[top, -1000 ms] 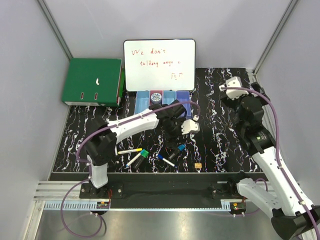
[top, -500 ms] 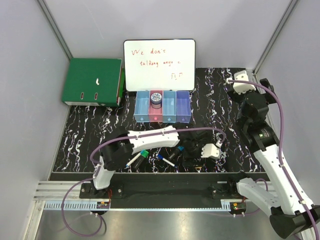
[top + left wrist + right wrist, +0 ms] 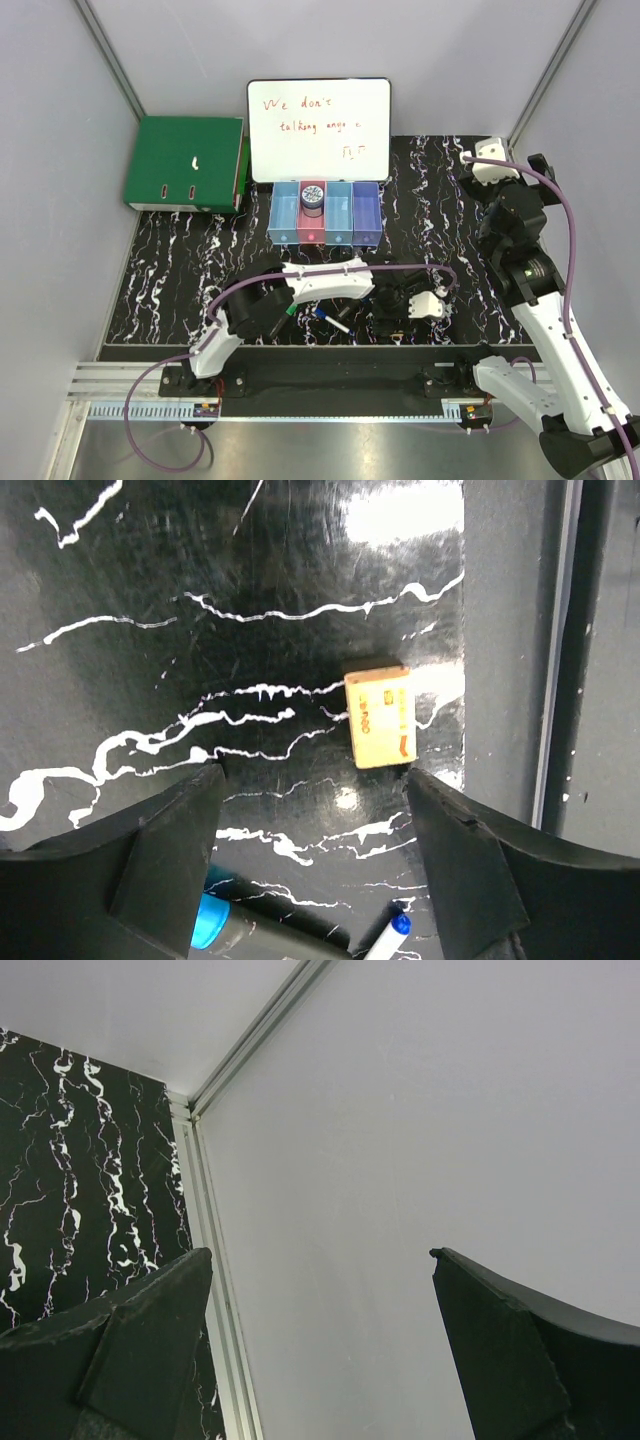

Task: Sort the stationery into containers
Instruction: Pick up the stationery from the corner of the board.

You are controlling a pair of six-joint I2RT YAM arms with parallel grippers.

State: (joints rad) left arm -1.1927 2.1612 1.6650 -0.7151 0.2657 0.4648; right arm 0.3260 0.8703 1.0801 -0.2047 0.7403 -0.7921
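The table (image 3: pixel 150 600) under the left gripper (image 3: pixel 312 785) is seen as a glossy black sheet veined in white, bright with glare. The fingers (image 3: pixel 150 860) are of matt, faintly grainy black plastic. Just ahead of them a matt yellow piece (image 3: pixel 380 713) with orange print is seen. Beyond the right gripper (image 3: pixel 320 1253), a smooth matt grey wall (image 3: pixel 420 1110) edged by a pale metal strip (image 3: pixel 215 1310) is shown.

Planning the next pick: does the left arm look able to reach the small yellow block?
Probably yes: the left gripper hovers open just short of the small yellow block, nothing between them; the table rim lies close beside it.
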